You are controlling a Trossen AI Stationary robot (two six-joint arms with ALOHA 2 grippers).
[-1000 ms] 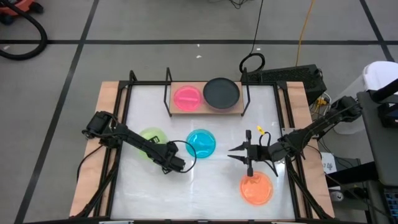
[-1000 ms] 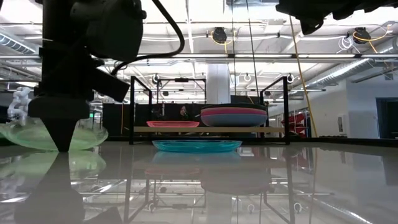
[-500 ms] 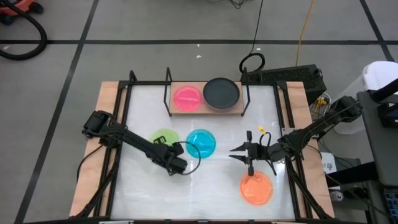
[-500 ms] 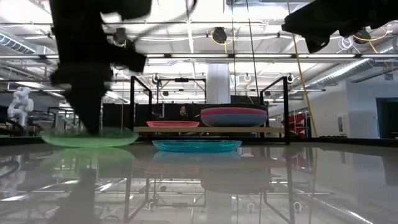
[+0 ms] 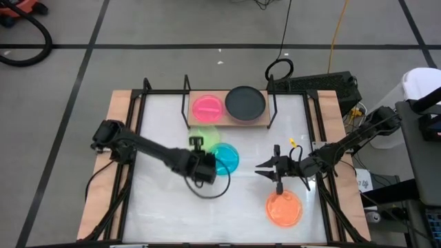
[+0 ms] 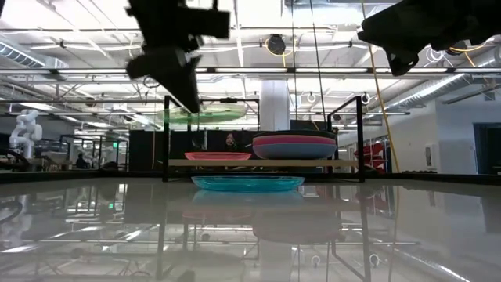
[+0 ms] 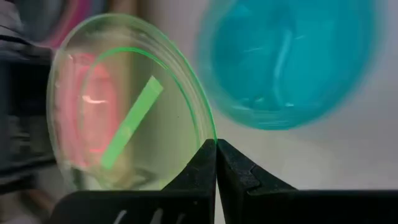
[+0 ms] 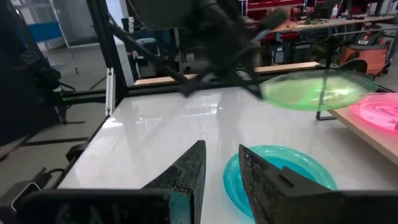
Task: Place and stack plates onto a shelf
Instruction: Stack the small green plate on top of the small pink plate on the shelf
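Note:
My left gripper (image 7: 216, 155) is shut on the translucent green plate (image 7: 130, 106), which hangs in the air just in front of the shelf (image 5: 231, 123) and over the cyan plate's far-left side. In the low view the green plate (image 6: 200, 116) floats above the level of the shelf board. The shelf holds a pink plate (image 5: 207, 107) and a stack topped by a black plate (image 5: 245, 102). The cyan plate (image 5: 224, 158) lies flat on the table in front of the shelf. My right gripper (image 8: 221, 168) stands open at the right, above the orange plate (image 5: 284, 209). My left gripper pinches the green plate's rim (image 7: 210, 138) between its two fingers, at the plate's near edge. The fingers slant downward, coming from the table's near-left side. The plate is lifted clear of the table and lies about level.
Black metal uprights (image 5: 186, 93) frame the shelf on both sides. Wooden strips (image 5: 118, 124) and black rails run along the table's left and right edges. Bare white tabletop (image 5: 172, 207) lies at the near left.
My left gripper has risen and gone toward the table's right and far edge, toward the shelf, rolling its wrist. The green plate has come off the table's left part, where it was tilted, and now hangs level and clear in front of the shelf.

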